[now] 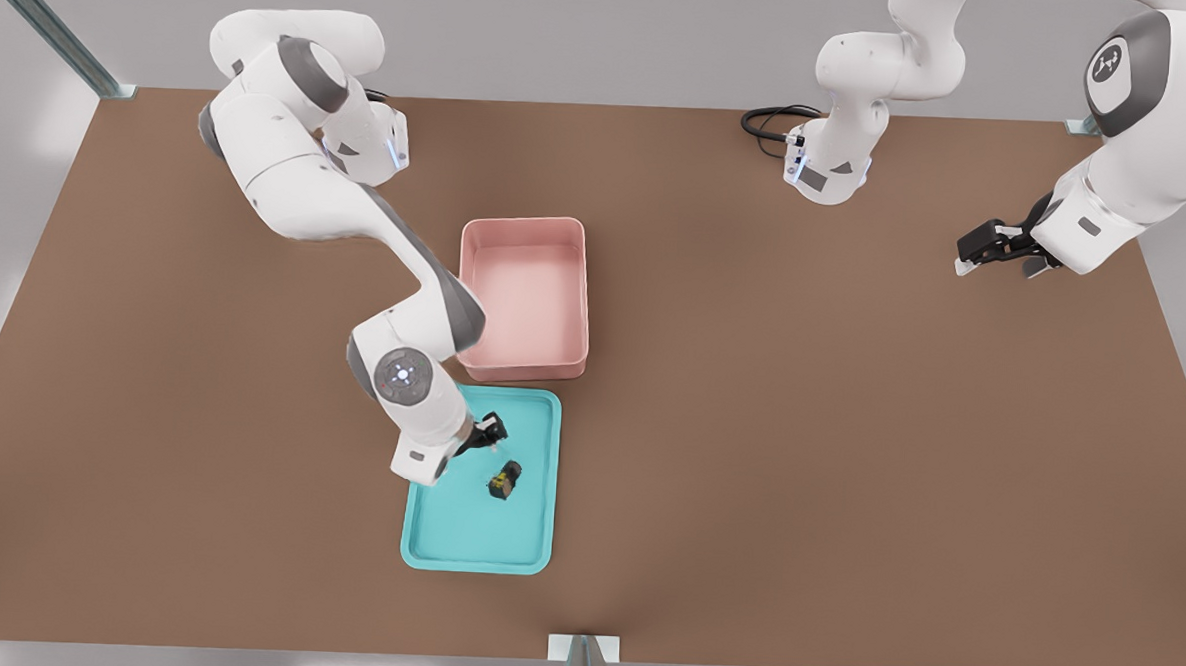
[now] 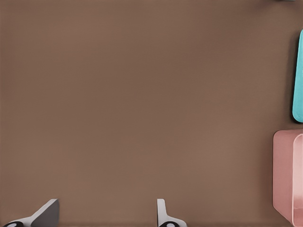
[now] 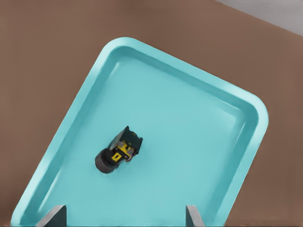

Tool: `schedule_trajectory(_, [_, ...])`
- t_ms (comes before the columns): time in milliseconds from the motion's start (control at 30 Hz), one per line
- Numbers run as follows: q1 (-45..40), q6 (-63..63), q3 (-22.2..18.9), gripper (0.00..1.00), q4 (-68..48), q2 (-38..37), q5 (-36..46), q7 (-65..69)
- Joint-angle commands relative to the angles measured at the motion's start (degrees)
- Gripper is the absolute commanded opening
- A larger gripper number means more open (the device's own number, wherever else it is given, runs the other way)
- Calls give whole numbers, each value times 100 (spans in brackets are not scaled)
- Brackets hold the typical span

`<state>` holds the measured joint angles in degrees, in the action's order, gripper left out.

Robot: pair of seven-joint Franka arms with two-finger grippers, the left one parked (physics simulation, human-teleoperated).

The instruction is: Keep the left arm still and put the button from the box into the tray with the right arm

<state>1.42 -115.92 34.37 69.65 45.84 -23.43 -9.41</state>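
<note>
The button [image 1: 504, 480] lies on its side on the floor of the turquoise tray [image 1: 449, 532], near the tray's middle, its yellow part showing. In the right wrist view the button [image 3: 117, 153] rests free on the tray [image 3: 189, 123]. My gripper [image 1: 490, 433] hangs just above the tray's far half, a little behind the button, and is open with nothing between its fingertips [image 3: 57, 215]. Directly behind the tray stands the pink box [image 1: 528, 227], and nothing shows inside it. In the left wrist view the tray [image 2: 298, 75] and the box [image 2: 286, 175] are only slivers.
The right arm's elbow and forearm [image 1: 425, 286] pass beside the box's wall on the front view's left. The parked arm [image 1: 1109, 210] hovers at the far right. A black cable [image 1: 772, 121] lies by the back base. A metal post [image 1: 584, 658] marks the front edge.
</note>
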Motion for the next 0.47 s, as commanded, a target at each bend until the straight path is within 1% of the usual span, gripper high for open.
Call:
schedule_trajectory(0, [-432,2011,369,100,-22,-646,66,801])
schedule_trajectory(33, [-695,3469,377,100,-294,-927,356,783])
schedule_trajectory(67, [-862,4982,360,100,-707,-1313,374,783])
schedule_trajectory(100, [-1249,5536,395,100,-742,-1727,409,792])
schedule_trajectory(133, [-706,5704,-271,100,-751,-2307,532,783])
schedule_trajectory(167, [455,5555,-2249,100,-681,-2553,1753,696])
schedule_trajectory(200, [631,5064,-2409,100,-251,-2860,1789,581])
schedule_trajectory(233, [605,4773,-2418,100,91,-3063,1789,467])
schedule_trajectory(267, [421,4202,-2479,100,970,-3213,1780,204])
schedule_trajectory(300, [324,3973,-2444,100,1235,-3213,1815,194])
schedule_trajectory(333, [174,3683,-2321,100,1603,-3502,1807,238])
schedule_trajectory(367, [166,3515,-2312,100,1798,-3652,1815,229])
schedule_trajectory(433, [25,3559,-2321,100,1771,-3661,1912,247])
